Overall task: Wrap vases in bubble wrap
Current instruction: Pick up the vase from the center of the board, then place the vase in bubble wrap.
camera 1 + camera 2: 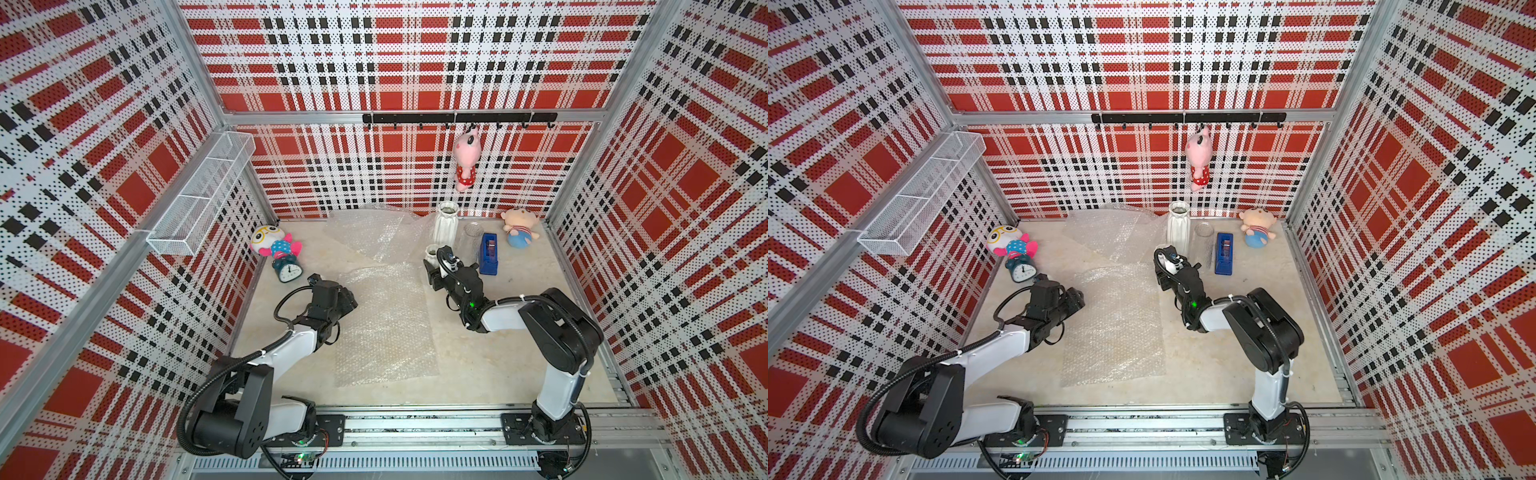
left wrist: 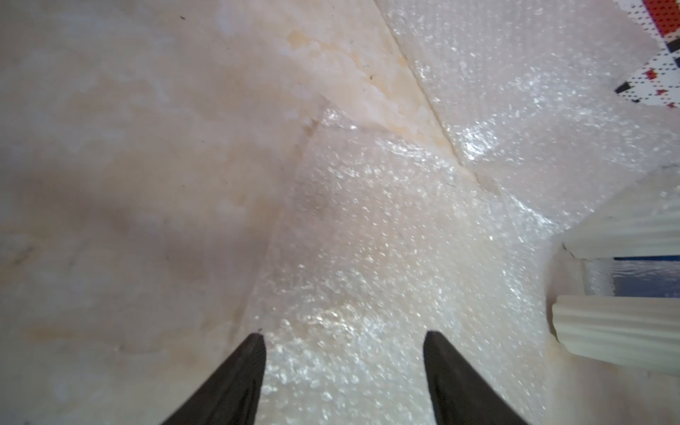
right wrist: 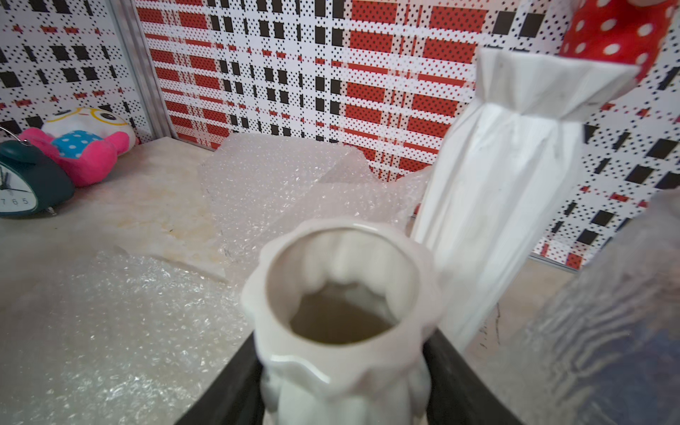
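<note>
Right wrist view: the right hand (image 3: 342, 342) grasps the short white ribbed vase (image 3: 344, 290), clamped on both sides below its rim. The vase is upright toward the desk's back edge, right of the middle and just in front of the tall white ribbed vase (image 3: 504, 206). The clear glass cylinder (image 1: 469, 241) is just beside them, and a blue tape dispenser (image 1: 489, 253) sits beyond it toward the right edge. In both top views, one sheet of bubble wrap (image 1: 386, 328) lies flat across the middle of the desk (image 1: 498, 365). A second, crumpled sheet (image 1: 370, 232) lies against the back edge. The left hand (image 2: 342, 338) is released, fingers apart and empty, over the flat sheet's left border.
</note>
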Available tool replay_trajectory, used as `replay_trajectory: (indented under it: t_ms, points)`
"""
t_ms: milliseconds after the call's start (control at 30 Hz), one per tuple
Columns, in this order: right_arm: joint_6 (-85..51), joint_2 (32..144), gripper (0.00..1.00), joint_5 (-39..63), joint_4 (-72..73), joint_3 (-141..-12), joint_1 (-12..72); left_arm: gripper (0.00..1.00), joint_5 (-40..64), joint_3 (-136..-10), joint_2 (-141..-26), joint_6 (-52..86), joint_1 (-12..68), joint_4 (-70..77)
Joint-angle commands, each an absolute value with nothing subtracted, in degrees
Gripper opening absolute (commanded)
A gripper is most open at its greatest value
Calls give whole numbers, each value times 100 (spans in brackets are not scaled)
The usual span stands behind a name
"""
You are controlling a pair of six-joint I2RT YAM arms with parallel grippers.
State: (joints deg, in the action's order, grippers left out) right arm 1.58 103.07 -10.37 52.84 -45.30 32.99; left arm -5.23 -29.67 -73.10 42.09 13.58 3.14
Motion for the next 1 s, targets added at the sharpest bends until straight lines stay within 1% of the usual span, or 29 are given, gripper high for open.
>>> replay_trajectory:
  t_ms: [0, 67, 200, 333, 467, 633, 967]
  points:
    - [543, 9438, 46, -1334, 5250, -4404, 3345, 72, -619, -2739, -6906, 4402, 1369, 207]
    - [754, 9046, 46, -1312, 4751, -4321, 3492, 72, -617, -2614, -6606, 4438, 1264, 168]
    - [1477, 8467, 45, -1494, 3144, -4487, 4250, 72, -330, -2210, -5762, 4552, 593, 53]
    - [1573, 8357, 44, -1827, 1689, -4884, 5050, 72, -341, -2051, -4975, 4518, 88, -345]
    - [1768, 8705, 44, -2457, 357, -5481, 5831, 72, -196, -1896, -4312, 4526, -378, -579]
    - [1830, 9294, 40, -2862, -1078, -6275, 6352, 73, -215, -1784, -3901, 4577, -554, -664]
    - [1756, 10181, 40, -2738, -3200, -7675, 7143, 73, -499, -1828, -3733, 4588, -606, -866]
